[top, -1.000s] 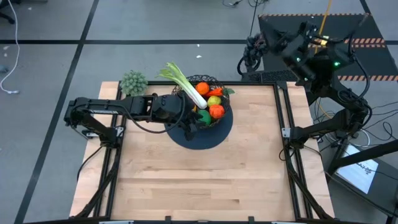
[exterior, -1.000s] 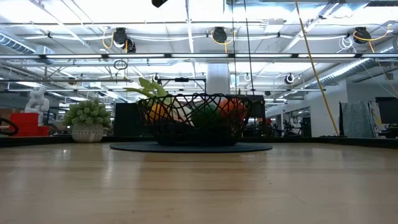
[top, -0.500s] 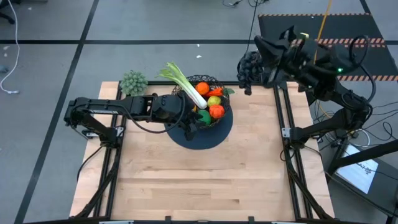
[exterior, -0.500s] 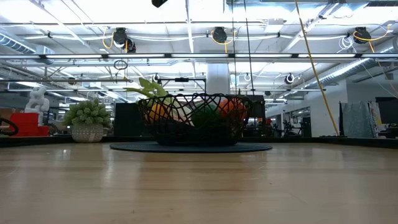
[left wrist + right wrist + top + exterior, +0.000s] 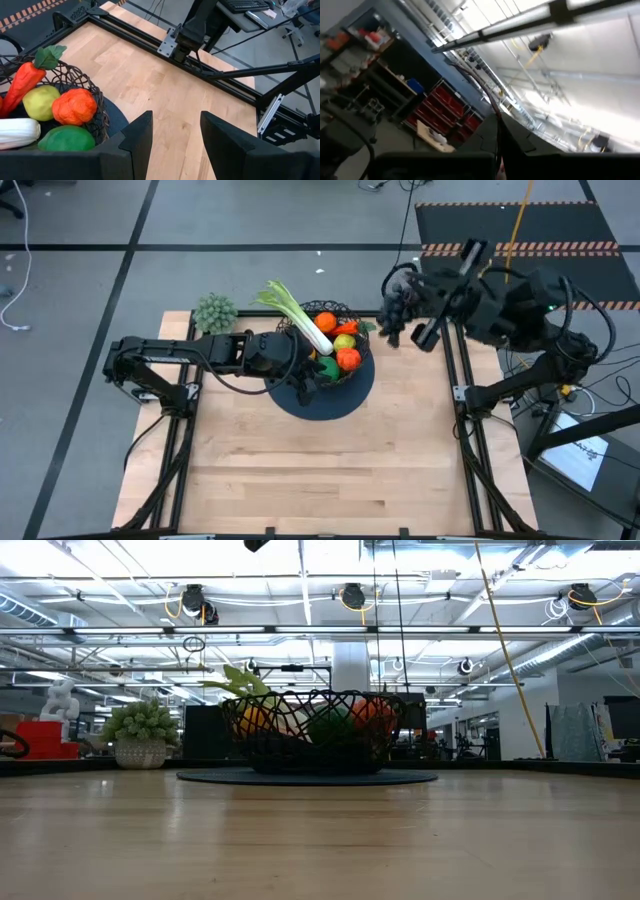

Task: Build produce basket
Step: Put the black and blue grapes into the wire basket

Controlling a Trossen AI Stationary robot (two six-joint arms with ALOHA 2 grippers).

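The basket (image 5: 335, 350), black wire mesh and bowl-shaped, stands upright toward the far side of the worktop. It holds a leek (image 5: 300, 318) overhanging the rim, an orange (image 5: 326, 322), a lemon (image 5: 344, 342), a carrot (image 5: 21, 86) and a lime (image 5: 66, 139).

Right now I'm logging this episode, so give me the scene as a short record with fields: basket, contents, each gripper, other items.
basket: black wire-mesh basket on a dark round mat, far middle of the wooden table
contents: leek jutting over the rim, orange, lemon, carrot, lime, a bumpy orange-red fruit
left gripper: open, empty, beside the basket
right gripper: raised at the table's far right corner, carrying dark grapes
other items: fuzzy green clump at far left corner
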